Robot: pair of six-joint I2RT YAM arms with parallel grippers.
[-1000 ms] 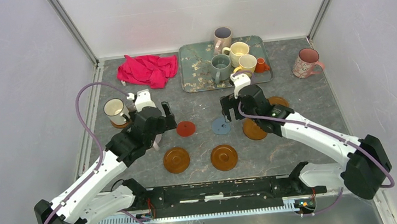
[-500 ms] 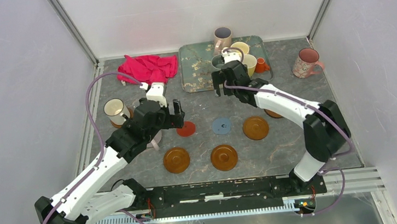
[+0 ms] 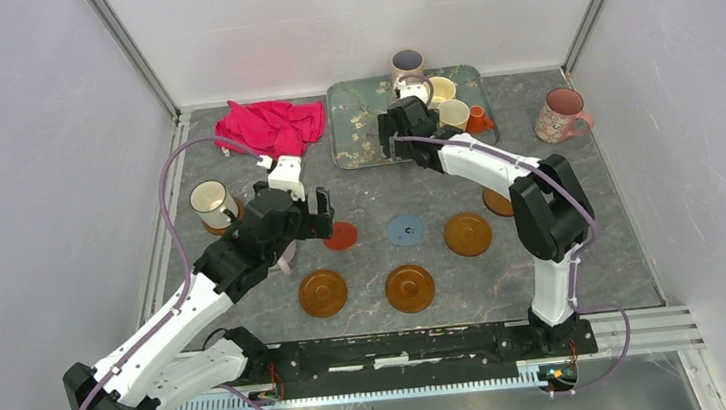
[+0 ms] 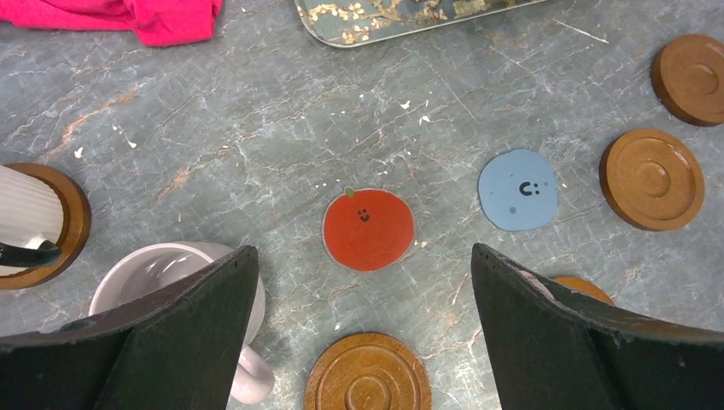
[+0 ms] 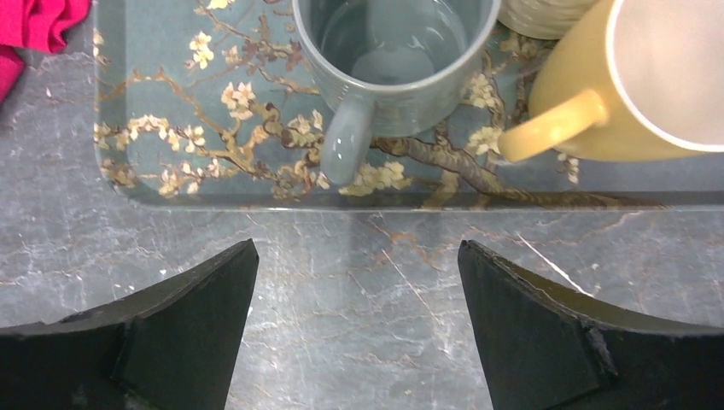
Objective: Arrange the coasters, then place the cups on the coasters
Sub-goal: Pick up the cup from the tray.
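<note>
Left gripper point(image 3: 318, 212): jaws spread wide, nothing in them. It hangs over the table, middle-left of the top view, and the wrist view has the red coaster point(image 4: 368, 229) pretty much dead centre between its fingers.
Right gripper point(image 3: 391, 140): also wide and empty, sitting at the near edge of the teal tray point(image 5: 213, 128), lined up with the grey-green mug point(image 5: 393, 51) but not touching it.
Grey-green mug: upright on the tray, handle pointing toward the bottom of the wrist frame, with the yellow mug point(image 5: 649, 77) just beside it on the right.
Other tray cups: cream mug point(image 3: 441, 89) on the tray, tiny orange cup point(image 3: 476, 119) at its right edge, mauve mug point(image 3: 407, 63) at its far edge.
Pink floral mug point(image 3: 561, 114): off on its own, upper right, on bare table.
Cream cup point(image 3: 210, 202): sitting on a brown coaster point(image 4: 68, 226), left side.
Pale mug point(image 4: 162, 273): upright on bare table just beside that, partly behind the left finger.
Blue coaster point(image 4: 517, 190): right of the red one, not touching it.
Amber coasters point(image 3: 322, 292): two side by side at bottom-middle, a third right of the blue, and a dark brown coaster point(image 4: 691, 79) beyond that.
Red cloth point(image 3: 269, 129): bunched up left of the tray.
</note>
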